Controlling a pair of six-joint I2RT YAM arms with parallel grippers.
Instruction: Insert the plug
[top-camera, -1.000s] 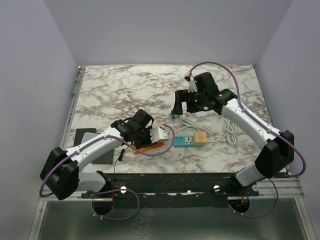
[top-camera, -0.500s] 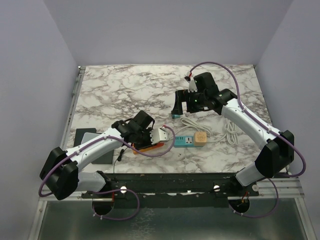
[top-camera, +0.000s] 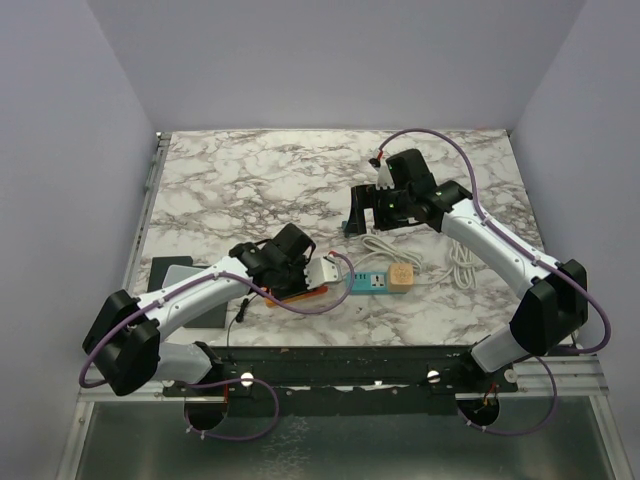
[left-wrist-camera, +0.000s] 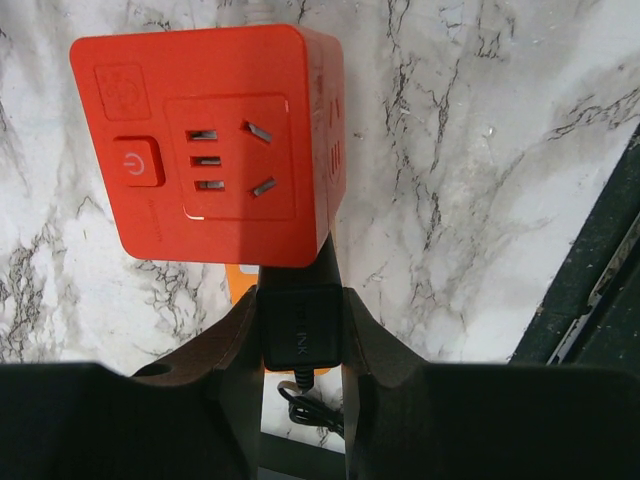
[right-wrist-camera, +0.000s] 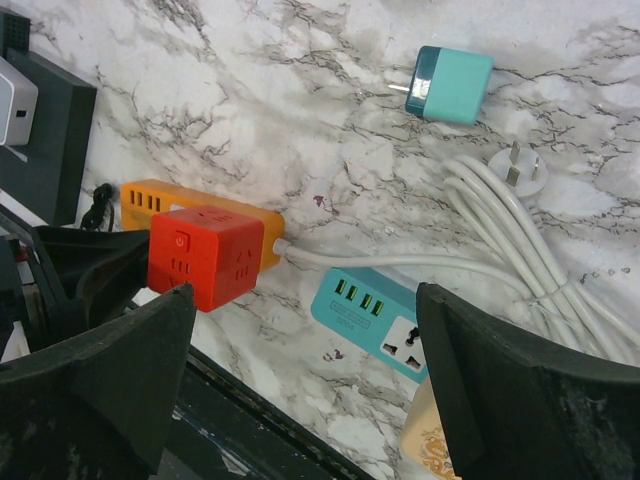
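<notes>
My left gripper (left-wrist-camera: 300, 296) is shut on a black plug (left-wrist-camera: 300, 330) whose thin black cable trails back toward the table edge. The plug's front end sits against the lower side of a red cube socket (left-wrist-camera: 215, 150), which shows a power button and one outlet face. In the right wrist view the red cube (right-wrist-camera: 205, 258) stands in front of an orange power strip (right-wrist-camera: 200, 200). In the top view the left gripper (top-camera: 298, 262) covers the cube near the front middle. My right gripper (top-camera: 365, 213) is open and empty, hovering farther back.
A teal power strip (top-camera: 368, 283) with a beige cube (top-camera: 401, 277) lies right of the left gripper. A coiled white cable (right-wrist-camera: 520, 240), its white plug (right-wrist-camera: 522, 165) and a teal charger (right-wrist-camera: 450, 85) lie near the right gripper. A dark grey box (top-camera: 190, 290) sits at front left.
My left gripper has barely moved with the black plug. The right gripper has barely shifted.
</notes>
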